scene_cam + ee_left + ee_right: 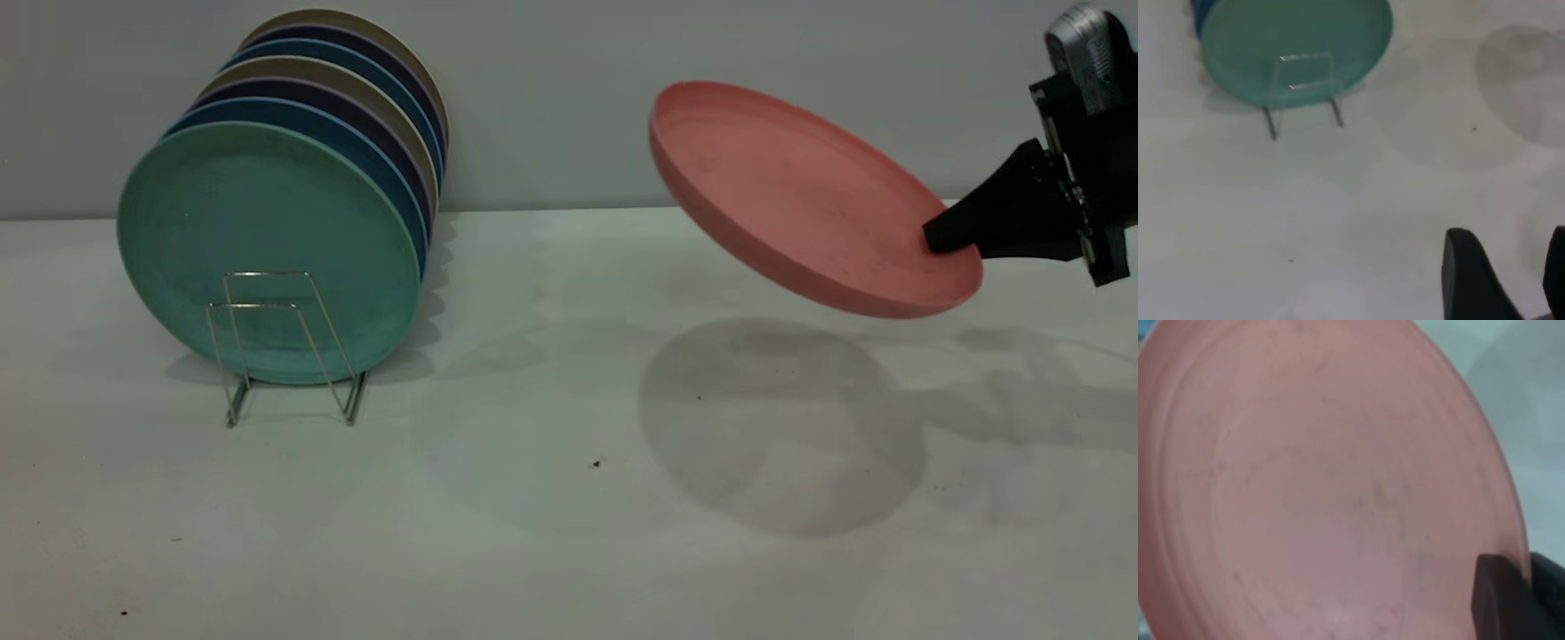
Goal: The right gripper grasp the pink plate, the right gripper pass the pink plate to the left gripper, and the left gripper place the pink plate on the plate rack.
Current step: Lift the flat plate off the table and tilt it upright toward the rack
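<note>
At 3 o'clock above the table (569,533), the pink plate (800,191) is clamped at its rim by the right gripper (951,240); tilt should be held steady so the 9 o'clock edge is offered to the left gripper (1505,280), jaws parted, empty.

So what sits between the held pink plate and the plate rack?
Nothing: in the exterior view only bare table separates the pink plate from the plate rack.

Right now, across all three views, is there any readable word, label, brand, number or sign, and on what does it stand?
None: no readable text in any view.
pink plate, held off the table by the right gripper: only faint dark specks.
teal-green plate and the plates behind it in the plate rack: unmarked.
silver wrist camera: no legible marking.
left gripper and table: no print.
</note>
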You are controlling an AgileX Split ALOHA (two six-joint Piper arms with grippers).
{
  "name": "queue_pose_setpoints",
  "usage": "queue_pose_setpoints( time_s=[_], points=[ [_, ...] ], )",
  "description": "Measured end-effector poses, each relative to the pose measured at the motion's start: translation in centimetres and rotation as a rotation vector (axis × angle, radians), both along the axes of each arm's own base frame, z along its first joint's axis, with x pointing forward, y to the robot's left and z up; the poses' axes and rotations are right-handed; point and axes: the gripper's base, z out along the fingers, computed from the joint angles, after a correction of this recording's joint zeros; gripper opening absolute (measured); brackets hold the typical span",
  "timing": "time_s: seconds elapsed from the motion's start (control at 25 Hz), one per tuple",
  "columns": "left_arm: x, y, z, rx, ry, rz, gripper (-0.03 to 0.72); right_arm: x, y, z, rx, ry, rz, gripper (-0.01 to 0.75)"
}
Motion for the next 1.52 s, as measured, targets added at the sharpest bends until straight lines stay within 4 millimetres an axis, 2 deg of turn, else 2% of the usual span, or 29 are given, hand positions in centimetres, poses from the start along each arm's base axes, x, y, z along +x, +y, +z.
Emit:
queue_pose_setpoints(
  time_s=[0.12, 0.32, 0.48, 0.76, 1.16, 1.52],
  points=[
    [1.0, -0.6, -0.2, -0.065, 0.016, -0.019, 0.316, 0.0, 1.9, 0.2, -0.004, -0.001, 0.053, 0.015],
    [2.9, -1.7, -0.9, -0.17, 0.064, -0.065, 0.316, -0.5, 6.8, 0.2, -0.003, 0.001, 0.173, 0.015],
    [5.2, -2.1, -2.4, -0.2, 0.144, -0.074, 0.316, -1.0, 9.5, 0.1, -0.004, -0.012, 0.251, 0.015],
    [8.8, -2.4, -6.1, -0.219, 0.282, -0.044, 0.316, -0.6, 9.1, -0.6, -0.108, -0.047, 0.236, 0.015],
    [13.3, -4.1, -11.2, -0.411, 0.354, -0.09, 0.316, -0.6, 8.8, -0.9, -0.16, -0.043, 0.236, 0.015],
    [15.8, -5.1, -15.2, -0.563, 0.328, -0.111, 0.316, -0.7, 9.3, -1.0, -0.165, -0.043, 0.245, 0.015]
  ],
)
